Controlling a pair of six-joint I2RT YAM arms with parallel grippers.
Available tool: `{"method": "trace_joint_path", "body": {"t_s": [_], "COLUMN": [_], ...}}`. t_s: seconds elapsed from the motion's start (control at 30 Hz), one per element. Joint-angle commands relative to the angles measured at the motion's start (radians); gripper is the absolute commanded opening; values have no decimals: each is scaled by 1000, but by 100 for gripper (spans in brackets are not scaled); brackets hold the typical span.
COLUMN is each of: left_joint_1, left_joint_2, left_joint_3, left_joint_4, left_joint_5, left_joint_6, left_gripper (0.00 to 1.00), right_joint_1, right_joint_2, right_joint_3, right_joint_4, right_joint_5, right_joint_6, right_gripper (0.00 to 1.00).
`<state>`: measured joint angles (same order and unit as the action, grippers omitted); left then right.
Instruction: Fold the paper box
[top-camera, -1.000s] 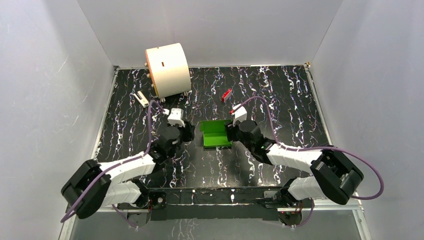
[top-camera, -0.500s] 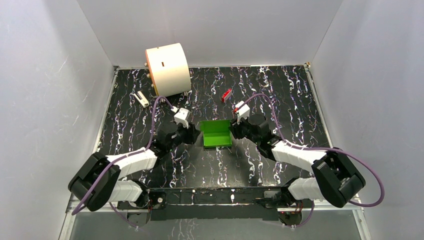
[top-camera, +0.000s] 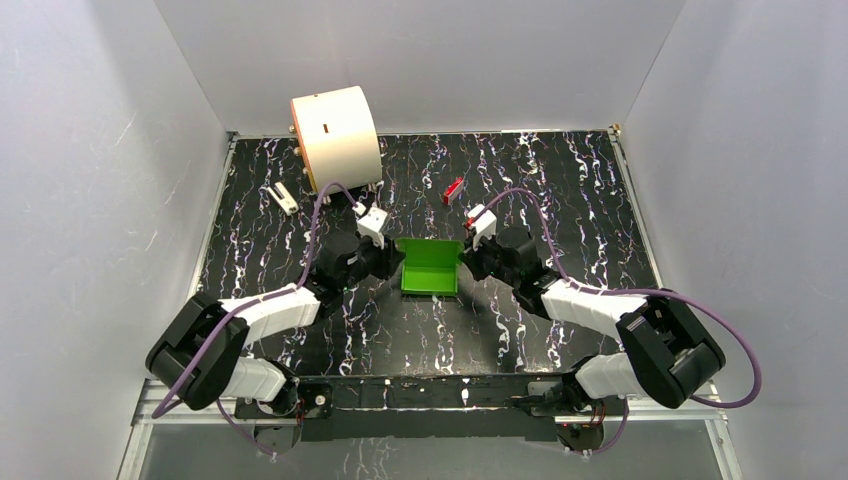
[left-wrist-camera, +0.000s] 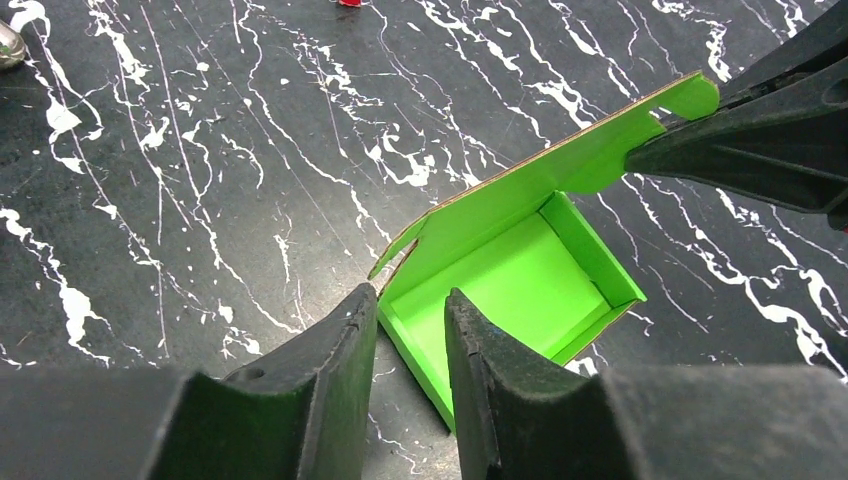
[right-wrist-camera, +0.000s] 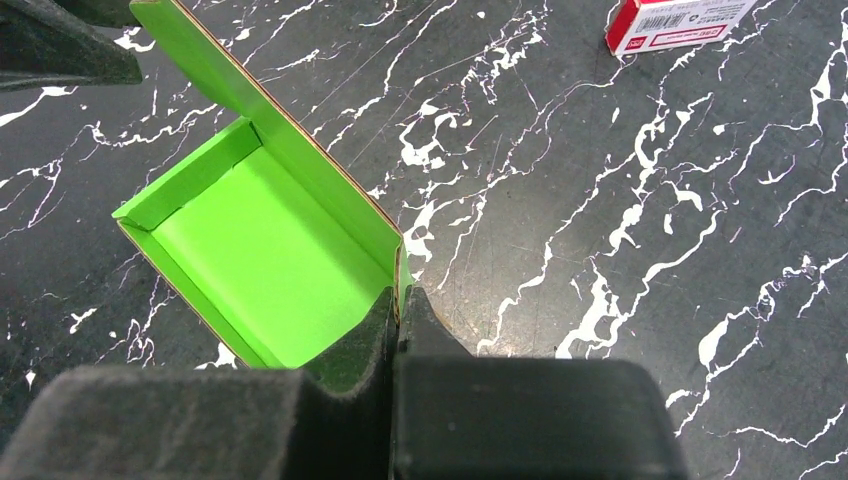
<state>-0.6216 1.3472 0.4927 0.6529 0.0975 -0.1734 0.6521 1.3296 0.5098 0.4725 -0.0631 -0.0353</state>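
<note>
My right gripper (right-wrist-camera: 398, 312) pinches the right wall of the paper box (top-camera: 430, 266), mid-way across the table (top-camera: 570, 190), likely to steady it, while my left gripper (left-wrist-camera: 410, 335), slightly spread, straddles the left wall.

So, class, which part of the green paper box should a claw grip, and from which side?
Probably an upright side wall of the paper box, approached from outside and above, one finger inside, one outside. Its base lies flat on the table, offering no edge, while the walls stand thin and free. The right claw is shut on one that way.
</note>
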Motion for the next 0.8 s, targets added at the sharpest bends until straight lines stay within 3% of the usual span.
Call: {"method": "trace_joint_path", "body": {"t_s": [0.0, 0.17, 0.43, 0.67, 0.77], "left_joint_1": [2, 18, 76, 103, 103], "left_joint_2": [-33, -55, 2, 40, 51], "left_joint_3": [22, -1, 18, 30, 41], "left_joint_4": [2, 13, 42, 59, 63], "left_joint_5": [-27, -60, 64, 195, 231], "left_joint_6": [69, 95, 88, 78, 81], "left_gripper": [29, 33, 34, 29, 21], "right_joint_1": [1, 0, 0, 0, 1], "right_joint_2": [-9, -12, 3, 15, 28], "right_joint_3": [27, 38, 56, 65, 74], "right_joint_4": [45, 28, 23, 21, 15], "right_joint_5": [-33, -20, -30, -39, -52], "right_joint_6": [-24, -48, -69, -71, -61], "right_gripper": [0, 0, 0, 0, 0]}}
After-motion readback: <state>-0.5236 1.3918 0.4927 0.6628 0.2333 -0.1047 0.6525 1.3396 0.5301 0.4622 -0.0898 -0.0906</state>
